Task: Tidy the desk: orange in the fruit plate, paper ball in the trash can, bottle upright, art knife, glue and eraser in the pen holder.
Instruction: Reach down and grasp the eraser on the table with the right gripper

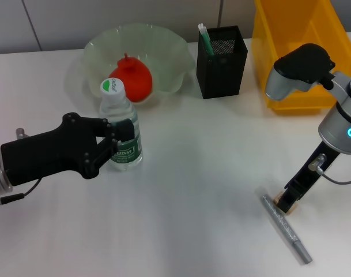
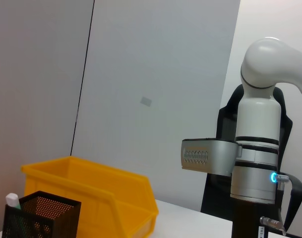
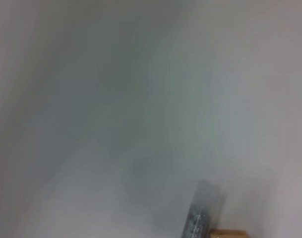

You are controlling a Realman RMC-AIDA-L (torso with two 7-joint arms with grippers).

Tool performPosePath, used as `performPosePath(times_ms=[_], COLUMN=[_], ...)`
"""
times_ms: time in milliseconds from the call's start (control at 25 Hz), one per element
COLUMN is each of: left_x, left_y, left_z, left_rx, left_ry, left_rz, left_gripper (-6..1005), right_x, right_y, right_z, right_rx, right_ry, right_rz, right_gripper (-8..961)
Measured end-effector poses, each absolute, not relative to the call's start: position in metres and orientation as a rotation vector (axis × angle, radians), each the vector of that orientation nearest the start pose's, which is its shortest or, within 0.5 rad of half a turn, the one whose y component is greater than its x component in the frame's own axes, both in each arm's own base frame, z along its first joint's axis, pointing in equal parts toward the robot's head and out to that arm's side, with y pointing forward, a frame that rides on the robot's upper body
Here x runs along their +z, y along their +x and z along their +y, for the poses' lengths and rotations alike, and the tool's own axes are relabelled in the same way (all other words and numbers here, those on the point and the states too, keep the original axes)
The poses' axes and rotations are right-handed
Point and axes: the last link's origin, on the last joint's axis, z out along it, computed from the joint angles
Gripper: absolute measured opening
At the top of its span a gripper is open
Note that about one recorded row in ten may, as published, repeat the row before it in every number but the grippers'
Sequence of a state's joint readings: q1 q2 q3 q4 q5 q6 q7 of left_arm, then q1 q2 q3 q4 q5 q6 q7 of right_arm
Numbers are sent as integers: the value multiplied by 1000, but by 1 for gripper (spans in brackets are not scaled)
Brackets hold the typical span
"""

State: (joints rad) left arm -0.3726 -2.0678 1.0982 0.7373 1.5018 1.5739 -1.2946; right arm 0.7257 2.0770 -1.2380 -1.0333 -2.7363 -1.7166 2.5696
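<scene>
While right tool (image 1: 289, 203) hides eraser (image 1: 277, 200), grip unclear; left tool (image 1: 114, 141) is shut, empty, by upright bottle (image 1: 121, 134).

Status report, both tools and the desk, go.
Left tool shut, empty, by upright bottle. Right tool down at eraser, beside art knife; grip unclear. Orange in fruit plate. Nothing blocking.

The white table (image 1: 192, 167) carries the fruit plate (image 1: 163, 52), pen holder (image 1: 222, 63), trash can (image 1: 296, 52), upright bottle (image 1: 122, 138), eraser (image 1: 280, 205) and a grey pen-like stick (image 1: 286, 228).
</scene>
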Motion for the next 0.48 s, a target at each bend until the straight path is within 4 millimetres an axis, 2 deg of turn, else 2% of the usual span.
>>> performPosePath(times_ms=[480], left_x=[-6], left_y=[-234], left_z=[301], left_rx=[-1016], left_ry=[-2711], left_rz=[-420], left_gripper=[23], right_x=[-8], right_y=[228], right_z=[343], right_rx=[-881], right_ry=[-2523], right_rz=[1262], right_gripper=[396])
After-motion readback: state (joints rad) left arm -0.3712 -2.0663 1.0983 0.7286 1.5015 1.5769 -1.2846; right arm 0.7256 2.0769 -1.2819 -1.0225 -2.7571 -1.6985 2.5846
